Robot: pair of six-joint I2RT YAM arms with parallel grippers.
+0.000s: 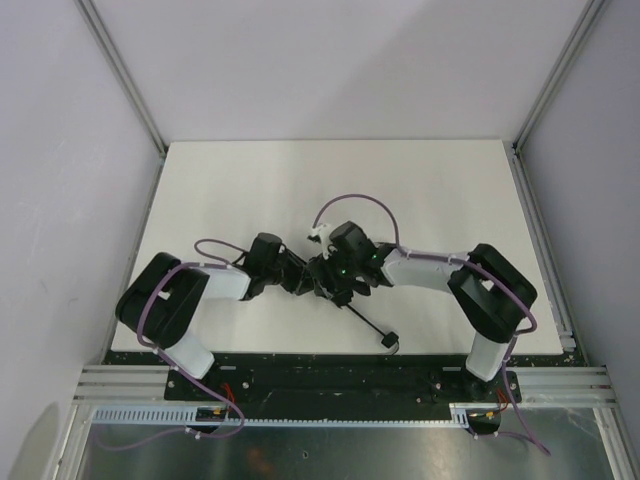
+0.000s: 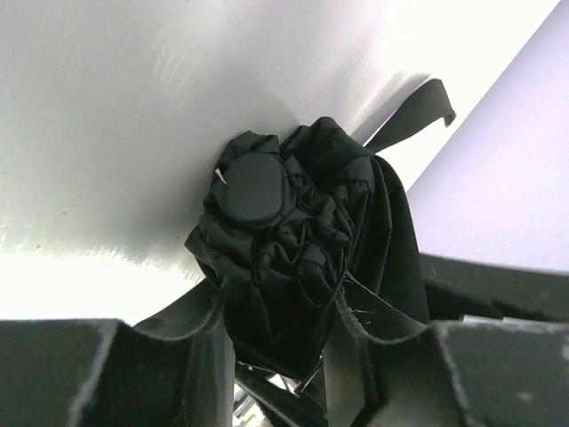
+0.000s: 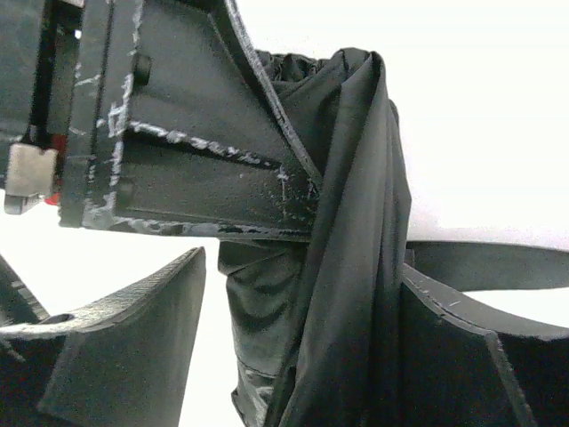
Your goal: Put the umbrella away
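**Item:** umbrella [image 1: 366,320], folded, on the table [image 1: 250,180], with its canopy end between both pincers.

**Left gripper** [image 2: 280,320]: we find it pinching the bunched canopy. The round cap [image 2: 253,189] pokes out past its fingertips.

**Right gripper** [image 3: 302,267]: jaws spread, with loose pleats between them and a gap on one side.

**Long axis:** diagonal. The shaft leaves the right gripper's near side and ends at the handle [image 1: 389,341], toward the arm bases. The cap points the opposite way.

**Handling, as we judge it:** hold the left pinch firm, close the right squarely on the pleats, and push along the shaft, never across.
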